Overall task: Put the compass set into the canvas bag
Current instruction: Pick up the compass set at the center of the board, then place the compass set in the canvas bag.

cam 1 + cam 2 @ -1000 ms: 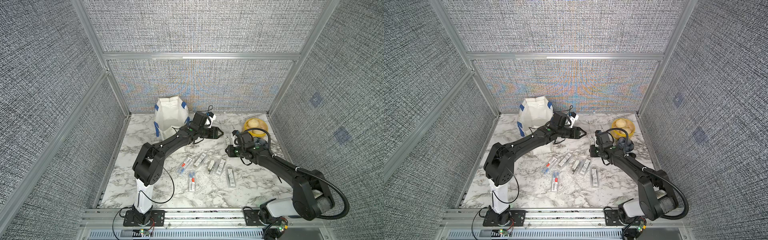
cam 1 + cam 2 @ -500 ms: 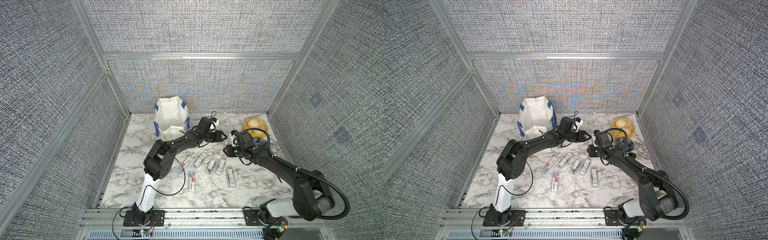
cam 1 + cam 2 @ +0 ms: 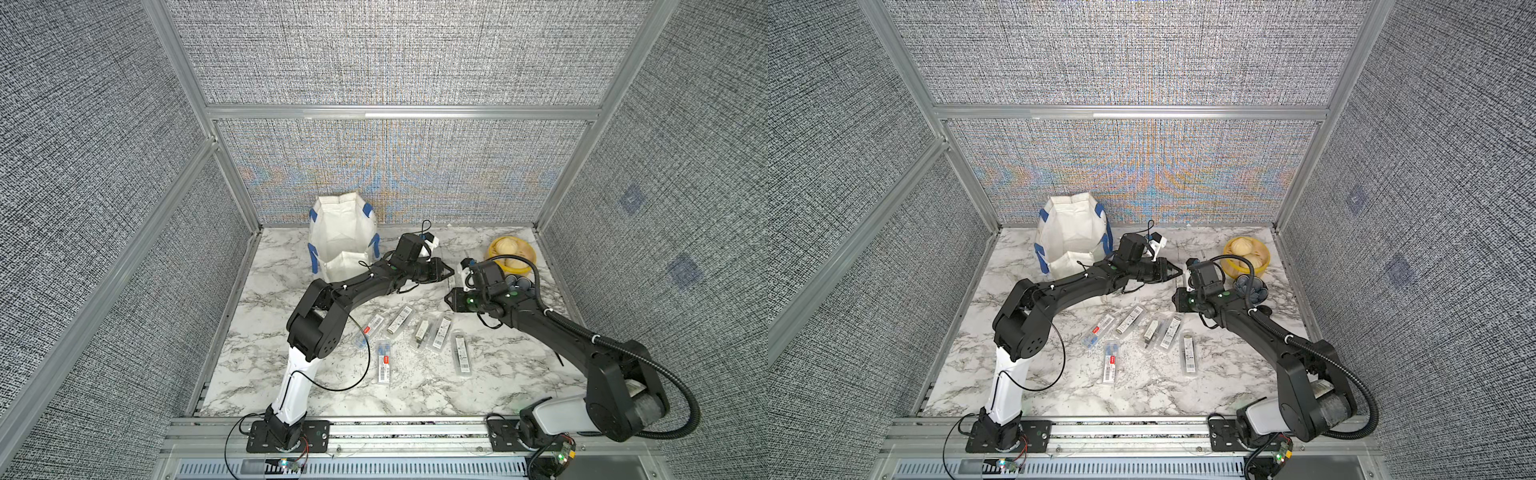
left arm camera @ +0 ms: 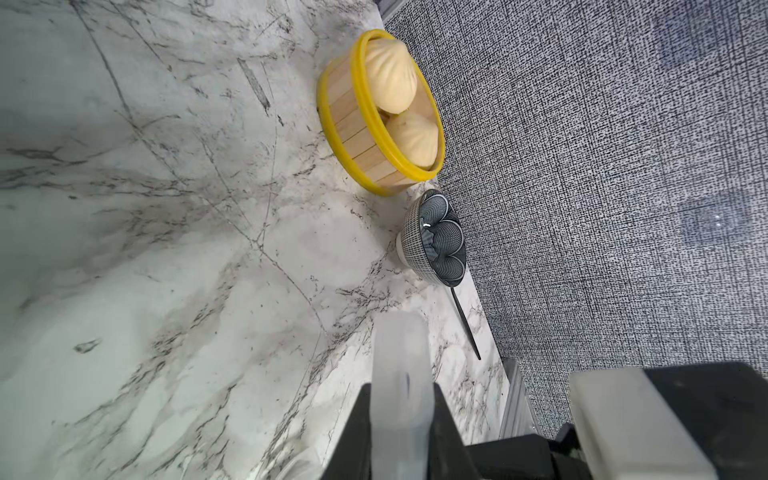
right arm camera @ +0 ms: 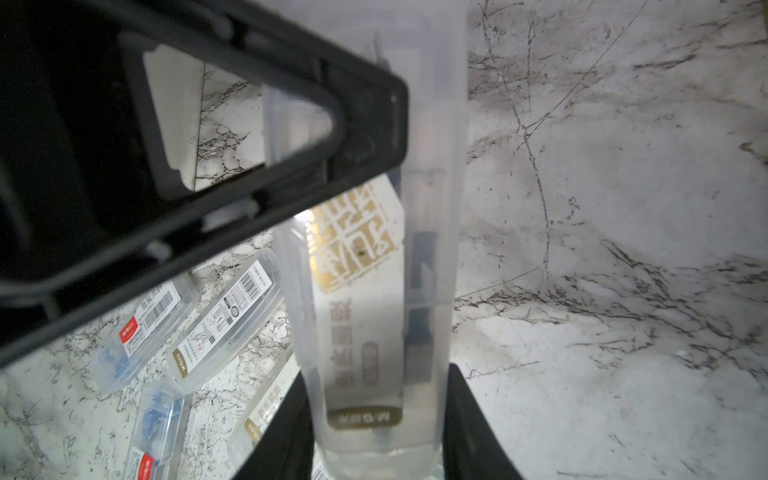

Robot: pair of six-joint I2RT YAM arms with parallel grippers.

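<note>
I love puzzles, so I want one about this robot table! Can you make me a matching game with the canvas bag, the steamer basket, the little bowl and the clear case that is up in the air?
Things:
1. canvas bag
2. steamer basket
3. little bowl
4. raised clear case

What fits:
A. yellow rims, with buns inside
B. see-through plastic
C. white cloth with blue handles
D. dark blue-grey pattern

Right pairs: 1-C, 2-A, 3-D, 4-B
</note>
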